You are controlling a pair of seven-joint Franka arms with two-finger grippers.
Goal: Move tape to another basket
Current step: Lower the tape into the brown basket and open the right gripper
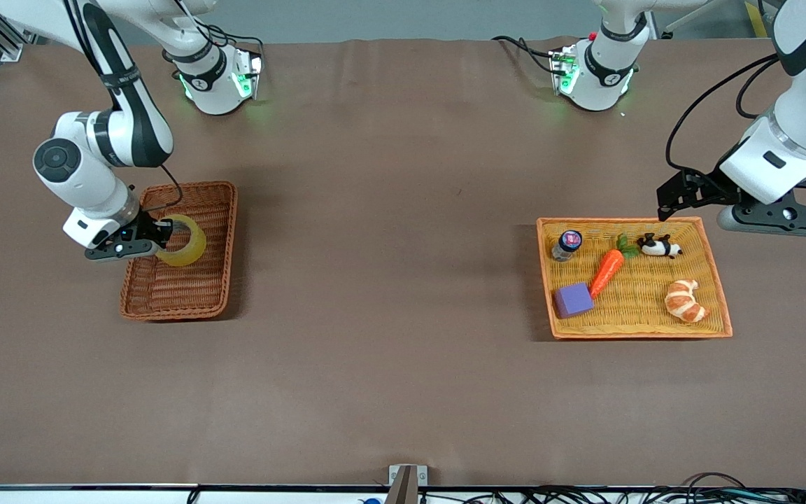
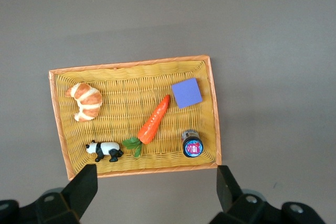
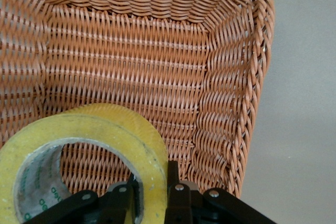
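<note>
The tape (image 1: 189, 246), a yellowish ring with a grey core, is held roughly flat over the reddish-brown wicker basket (image 1: 173, 309) at the right arm's end of the table. My right gripper (image 1: 166, 232) is shut on the ring's wall, one finger inside the core and one outside. The right wrist view shows the tape (image 3: 107, 125) pinched in the right gripper (image 3: 153, 183) above the basket's woven floor (image 3: 131, 61). My left gripper (image 1: 673, 199) hangs open and empty over bare table beside the yellow tray (image 1: 641, 334). The left wrist view shows the left gripper (image 2: 155, 187) holding nothing.
The orange-yellow tray (image 2: 131, 64) at the left arm's end holds a croissant (image 1: 684, 300), a carrot (image 1: 606, 271), a purple block (image 1: 574, 299), a toy panda (image 1: 659, 246) and a small jar (image 1: 567, 244). Brown table lies between the two baskets.
</note>
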